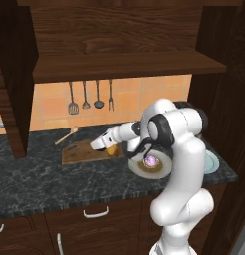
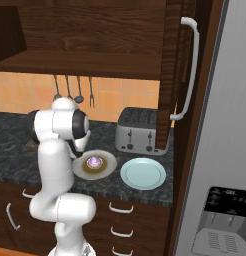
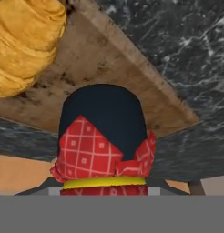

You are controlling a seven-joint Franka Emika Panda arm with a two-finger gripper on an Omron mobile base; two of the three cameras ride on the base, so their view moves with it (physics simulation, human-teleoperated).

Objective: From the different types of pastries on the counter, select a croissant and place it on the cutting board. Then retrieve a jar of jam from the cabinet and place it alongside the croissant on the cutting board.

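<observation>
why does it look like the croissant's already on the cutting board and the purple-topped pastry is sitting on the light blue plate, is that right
Not quite. The croissant does lie on the cutting board, but the purple-topped pastry sits on the brownish plate, not the light blue plate, which is beside it. The right base view shows this.
</observation>
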